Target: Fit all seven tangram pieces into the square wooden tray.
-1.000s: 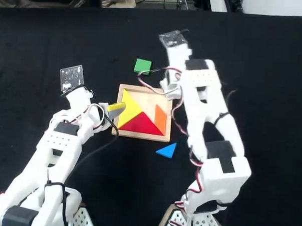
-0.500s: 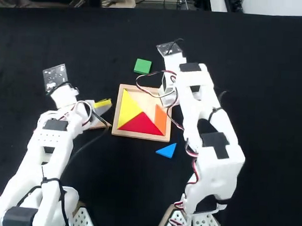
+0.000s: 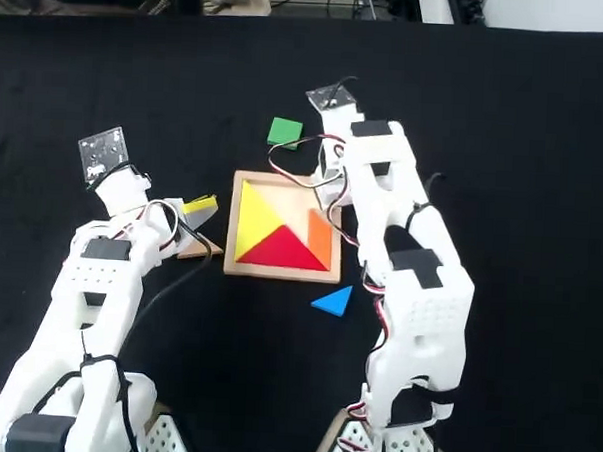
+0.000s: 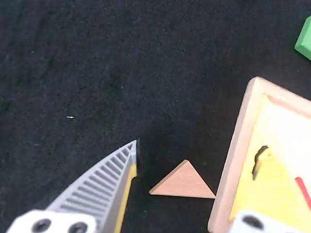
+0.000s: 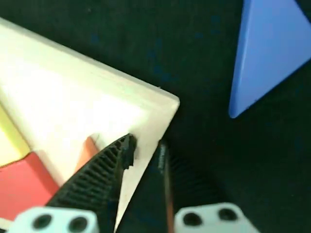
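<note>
The tray (image 3: 282, 275) sits in the middle of the black table (image 3: 525, 146), between the two arms. Three pieces lie inside it. The yellow triangle (image 3: 256, 222) is on the left. The red triangle (image 3: 280, 250) is on the near side. The orange piece (image 3: 322, 239) is on the right. The far part of the tray floor is bare wood.

The green square (image 3: 285, 132) lies on the table just past the far edge of the tray. The blue triangle (image 3: 332, 300) lies just near the tray, by its near right corner. The wood triangle (image 4: 183, 181) lies flat right beside the tray's left wall.

The left gripper (image 3: 199, 217) is just left of the tray, above the wood triangle. Its fingers (image 4: 114, 182) are wide open and hold nothing.

The right gripper (image 5: 146, 145) is low at the tray's far right corner. Its fingers (image 5: 104, 170) are almost closed, with just a thin gap. One finger is over the inside of the tray and the other is outside it. The tray's right wall sits in the gap. The gripper holds no piece.
</note>
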